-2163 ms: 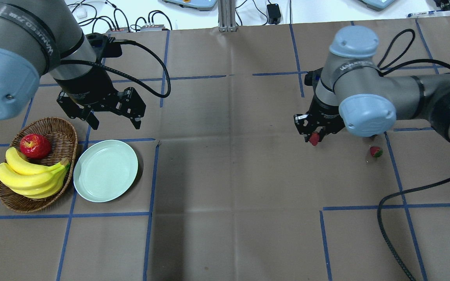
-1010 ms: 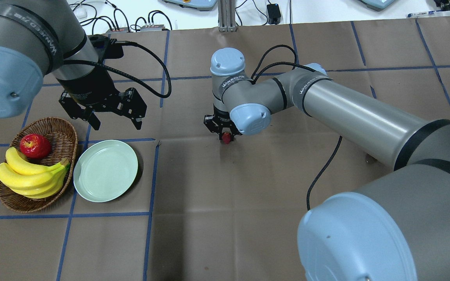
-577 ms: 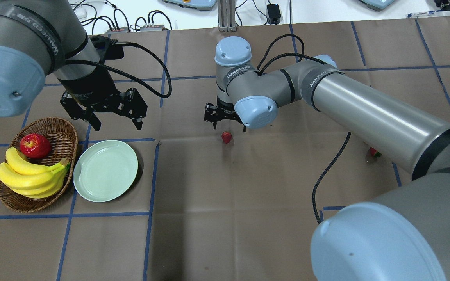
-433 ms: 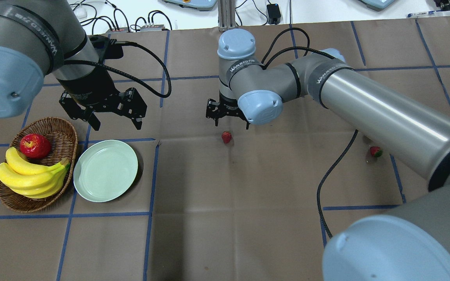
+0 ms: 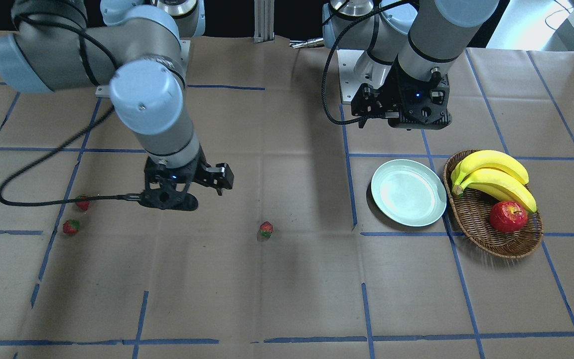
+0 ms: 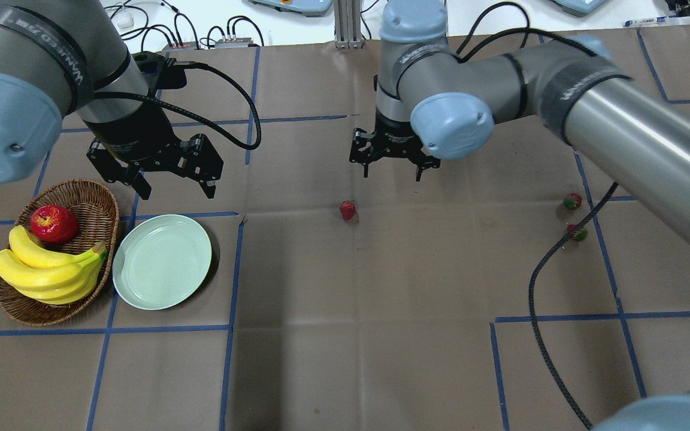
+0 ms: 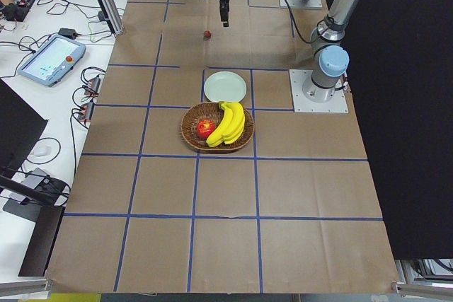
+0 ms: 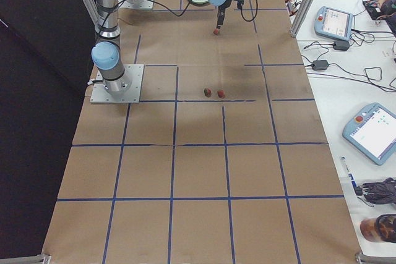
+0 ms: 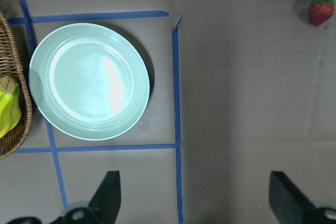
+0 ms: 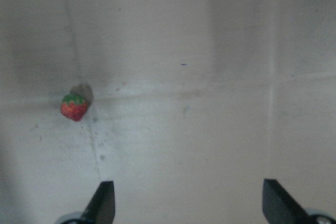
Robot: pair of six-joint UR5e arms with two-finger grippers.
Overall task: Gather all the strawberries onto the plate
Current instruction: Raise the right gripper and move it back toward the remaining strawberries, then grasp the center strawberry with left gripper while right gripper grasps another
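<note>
Presently found the right gripper (image 6: 392, 175) raised over the middle of the paper-covered table (image 6: 345, 359), jaws spread wide and gripping nothing. Noted the middle strawberry (image 6: 348, 210) lying on the paper near that gripper, clear of both fingers (image 10: 102, 203); in the right wrist view, seen off to one side, outside the gap between them. Recorded a second strawberry (image 6: 572, 200) and a third strawberry (image 6: 577, 233) close together on the paper toward the robot's right end of the table, well apart from the middle one. Observed a black cable (image 6: 530, 293) from the right arm passing across the third strawberry in the overhead view; cannot tell whether touching it.

Found the left gripper (image 6: 177, 193) held above the table near the plate (image 6: 162, 261), jaws likewise spread wide, touching nothing. Confirmed in the left wrist view: both fingers far apart at the bottom edge, plate beyond them. Noted the plate flat on the paper, pale green and glossy, just beside a wicker basket (image 6: 96, 194). Recorded a bunch of bananas (image 6: 45, 269) and a red apple (image 6: 53, 223) inside the basket, apple touching the bananas. Logged all three strawberries on the bare paper, well apart from the plate, the middle strawberry nearest to it.
</note>
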